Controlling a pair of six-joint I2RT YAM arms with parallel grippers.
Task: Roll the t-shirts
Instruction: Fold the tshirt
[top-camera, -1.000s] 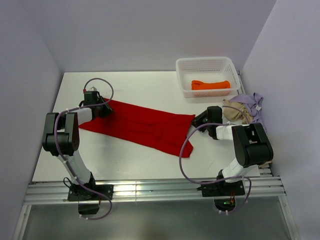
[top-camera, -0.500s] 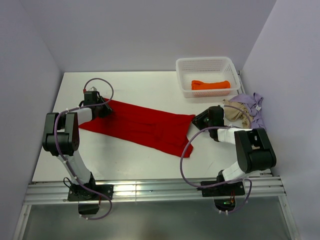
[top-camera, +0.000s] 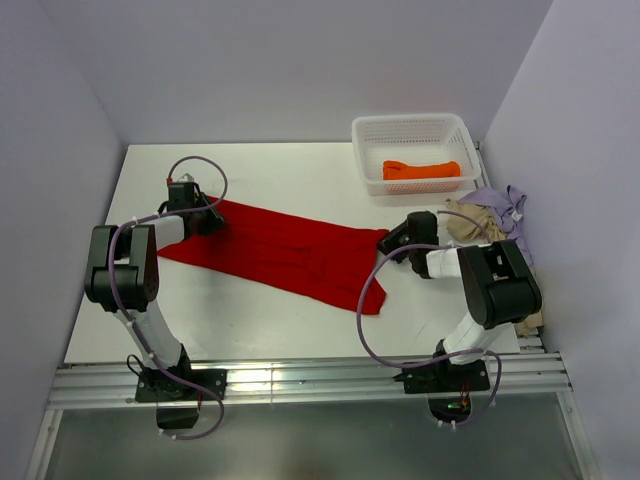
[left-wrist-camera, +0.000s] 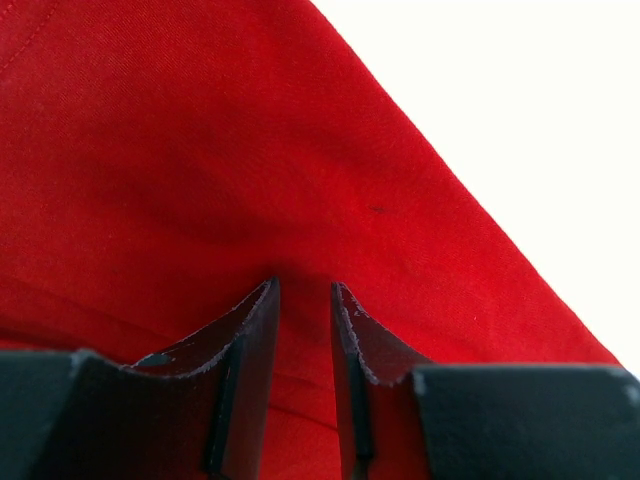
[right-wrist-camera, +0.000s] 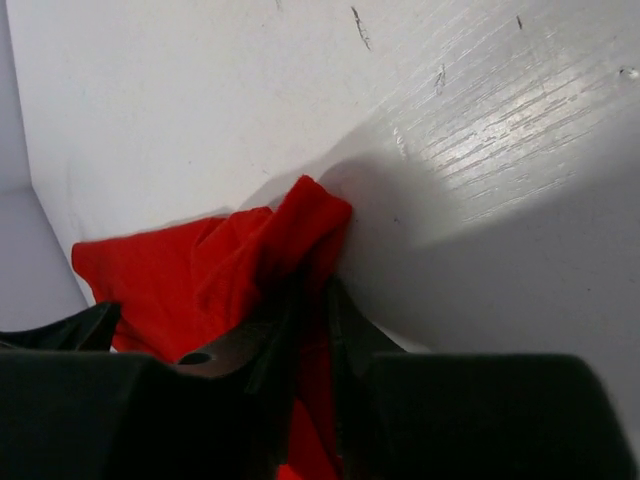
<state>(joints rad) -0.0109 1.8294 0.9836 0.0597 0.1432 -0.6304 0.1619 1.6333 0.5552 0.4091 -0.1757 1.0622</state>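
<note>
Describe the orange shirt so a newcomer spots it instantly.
At the table's far right corner stands a white mesh basket. The orange t-shirt lies inside it, a compact bundle. Only it is in the basket: the red t-shirt lies spread out, the beige t-shirt and lavender t-shirt heaped outside.

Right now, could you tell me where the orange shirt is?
In the top view, the orange shirt lies inside the white basket at the table's far right.

The red shirt (left-wrist-camera: 200, 150) is running off the left wrist view's left and bottom edges. The right hand (right-wrist-camera: 310, 300) is covering its pinched corner in the right wrist view. From above, the right arm (top-camera: 495, 285) is hiding part of the beige shirt (top-camera: 478, 225).
</note>
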